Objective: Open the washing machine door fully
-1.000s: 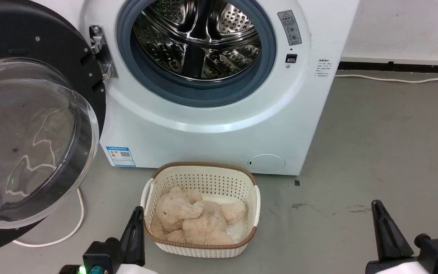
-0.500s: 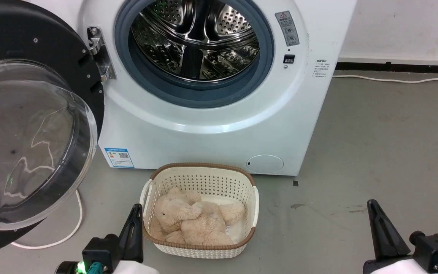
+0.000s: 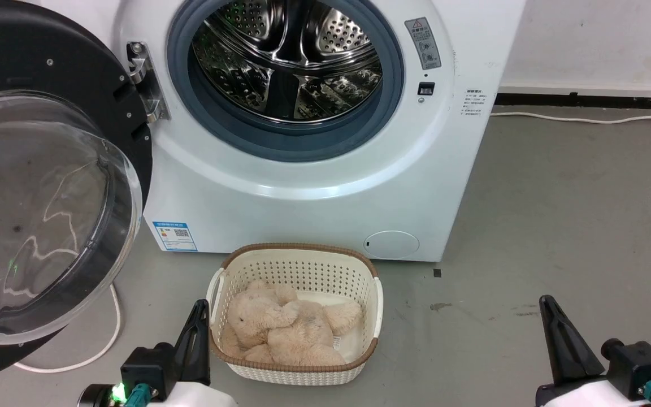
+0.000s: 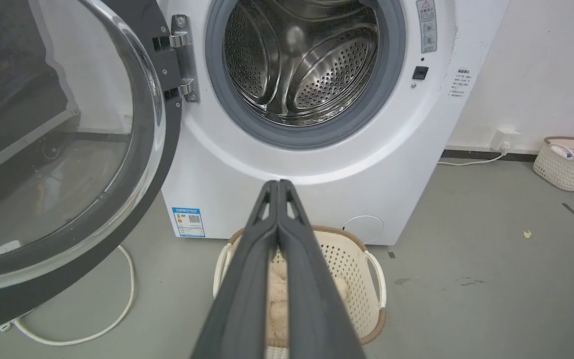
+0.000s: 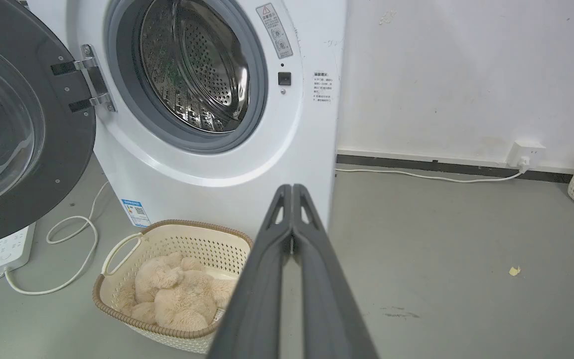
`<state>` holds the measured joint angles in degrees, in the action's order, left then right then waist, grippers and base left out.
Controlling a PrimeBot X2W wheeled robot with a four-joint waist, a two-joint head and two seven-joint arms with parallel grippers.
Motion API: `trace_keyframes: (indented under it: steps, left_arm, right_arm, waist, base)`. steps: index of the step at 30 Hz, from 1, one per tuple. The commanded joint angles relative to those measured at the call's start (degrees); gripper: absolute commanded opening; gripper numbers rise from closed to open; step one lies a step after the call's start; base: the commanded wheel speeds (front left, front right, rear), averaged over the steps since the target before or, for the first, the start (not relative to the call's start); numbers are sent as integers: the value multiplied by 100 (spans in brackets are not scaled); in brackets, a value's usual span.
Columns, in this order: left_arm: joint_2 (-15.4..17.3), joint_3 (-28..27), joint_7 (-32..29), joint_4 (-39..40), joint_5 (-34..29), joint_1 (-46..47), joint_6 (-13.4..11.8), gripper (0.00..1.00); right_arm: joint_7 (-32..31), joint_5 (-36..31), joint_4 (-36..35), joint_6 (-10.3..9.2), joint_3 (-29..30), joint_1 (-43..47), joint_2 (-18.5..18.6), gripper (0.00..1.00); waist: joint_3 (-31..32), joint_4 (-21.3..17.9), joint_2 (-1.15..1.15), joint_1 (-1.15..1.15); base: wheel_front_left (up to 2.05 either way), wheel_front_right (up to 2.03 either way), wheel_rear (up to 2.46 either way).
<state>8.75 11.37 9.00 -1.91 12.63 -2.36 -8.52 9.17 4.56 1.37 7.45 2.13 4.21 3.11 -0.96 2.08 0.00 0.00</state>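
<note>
Washing machine door (image 3: 48,186) stands swung wide left of the washing machine (image 3: 303,192); your left end effector (image 3: 202,310) and right end effector (image 3: 547,305) are closed tight, empty, well clear; expect it heavy, rigid, slick; press its black rim (image 3: 31,45) opposite the hinge (image 3: 144,79).

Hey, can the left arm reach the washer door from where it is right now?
Probably yes. The door hangs open on the left gripper's side, with just a cable on the floor between them; the basket sits off to the gripper's right.
</note>
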Motion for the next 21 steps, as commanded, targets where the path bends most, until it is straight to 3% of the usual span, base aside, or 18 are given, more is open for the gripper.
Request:
trace_keyframes:
  steps: [1,21]
  left_arm:
    - [-30,-53,-42,30,-85,63,37,0]
    - [-177,-339,-269,72,-396,109,252,0]
  right_arm:
    - [-24,-24,-34,1,-12,-96,-9,0]
    - [-260,-138,-61,2,-65,-181,-13,0]
  waist:
    - [1,-3,0,0]
    - [26,-57,0,0]
  base:
    - [0,0,0]
    - [0,0,0]
